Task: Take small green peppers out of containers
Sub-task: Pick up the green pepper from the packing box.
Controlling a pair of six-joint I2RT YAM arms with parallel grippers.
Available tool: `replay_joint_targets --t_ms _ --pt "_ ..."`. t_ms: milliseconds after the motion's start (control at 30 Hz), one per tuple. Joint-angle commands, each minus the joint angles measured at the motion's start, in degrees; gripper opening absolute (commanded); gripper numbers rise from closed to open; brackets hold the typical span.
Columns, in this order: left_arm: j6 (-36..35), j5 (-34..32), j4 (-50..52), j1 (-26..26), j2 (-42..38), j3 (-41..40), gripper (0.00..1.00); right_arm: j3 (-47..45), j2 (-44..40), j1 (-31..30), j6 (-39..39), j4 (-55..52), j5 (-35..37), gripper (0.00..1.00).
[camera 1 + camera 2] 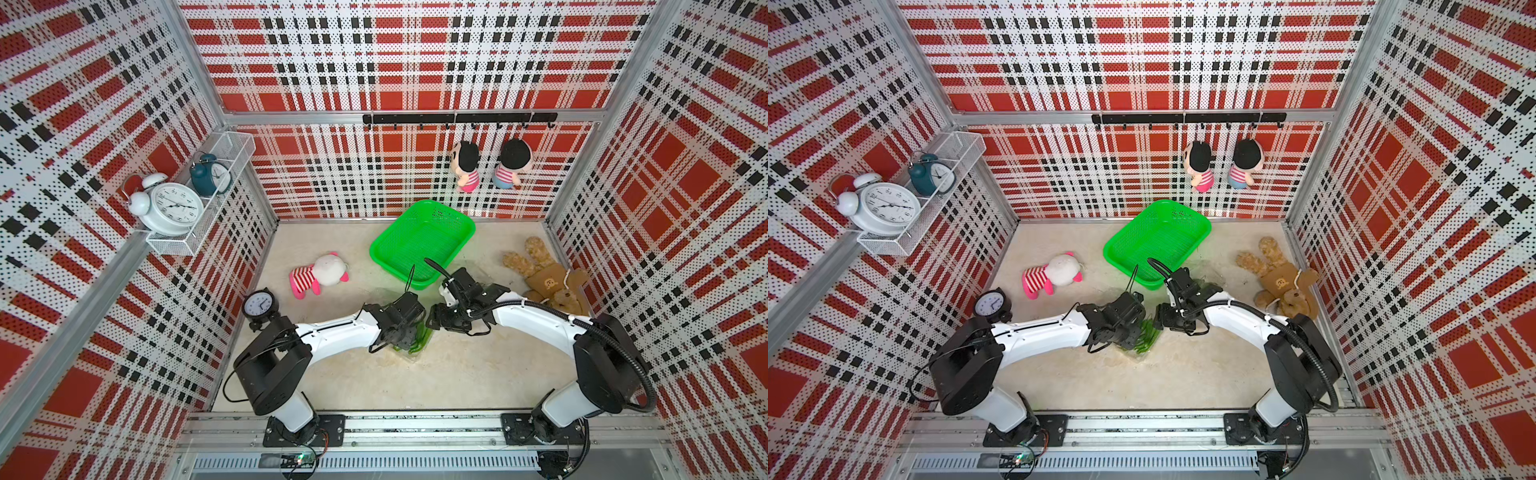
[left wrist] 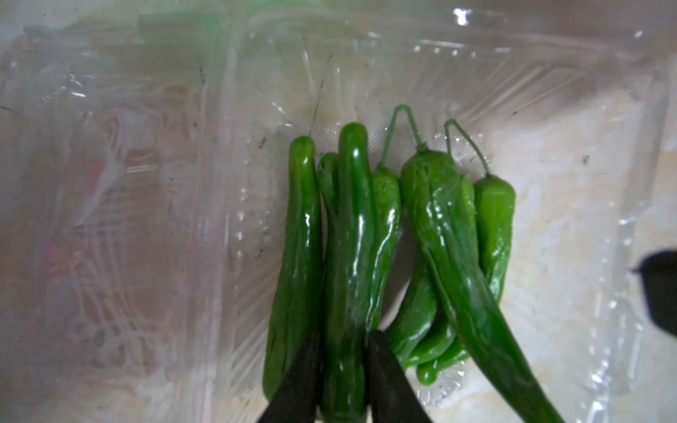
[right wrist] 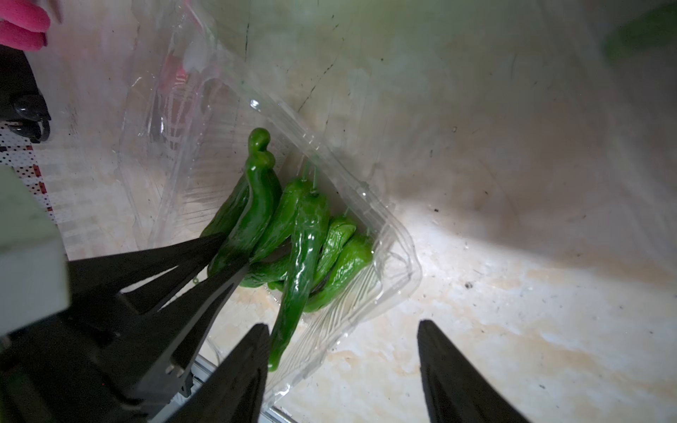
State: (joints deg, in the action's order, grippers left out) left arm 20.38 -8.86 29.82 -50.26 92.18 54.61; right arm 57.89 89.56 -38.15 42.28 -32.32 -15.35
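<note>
- The largest risk, judged from here, is the container (image 3: 397,252) lifting or skidding with the pull. It is thin clear plastic with its lid folded open. Nothing pins it, since the right hand (image 3: 343,324) hangs just beside it, fingers wide apart and empty.
- Next, the grip could slip. The left hand (image 2: 342,335) grips 1 pepper (image 2: 351,219), fingers drawn close and touching both its sides near 1 end. The skin is glossy, so it may pivot or slide free.
- A smaller risk is dragging neighbours. The small green peppers (image 2: 439,219) lie packed side by side in the container, midway between the 2 arms, with thin curved stems among them.
- The room is a booth with red, black and white plaid walls (image 1: 415,62).
- The bench (image 1: 457,374) is pale, mottled and smooth-looking, so it probably offers little hold. A green basket (image 1: 419,237) sits just behind the container.
</note>
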Motion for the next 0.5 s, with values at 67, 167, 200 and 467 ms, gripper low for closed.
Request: replay_joint_targets --t_ms 67,167,200,467 --pt "-1.14 -0.38 2.44 -0.54 -1.22 3.94 0.12 -1.87 -2.68 -0.34 2.07 2.45 0.59 0.68" --pt "-1.13 0.11 3.84 -0.36 -2.77 5.59 0.05 -2.56 -2.97 -0.34 2.74 3.46 0.41 0.68" --pt "-1.14 0.24 4.37 -0.28 -3.31 6.16 0.03 -2.69 -3.07 -0.35 3.02 3.67 0.41 0.68" --pt "-1.26 2.22 8.27 2.20 -7.82 11.26 0.04 -3.31 -4.08 -0.39 3.80 5.43 0.16 0.68"
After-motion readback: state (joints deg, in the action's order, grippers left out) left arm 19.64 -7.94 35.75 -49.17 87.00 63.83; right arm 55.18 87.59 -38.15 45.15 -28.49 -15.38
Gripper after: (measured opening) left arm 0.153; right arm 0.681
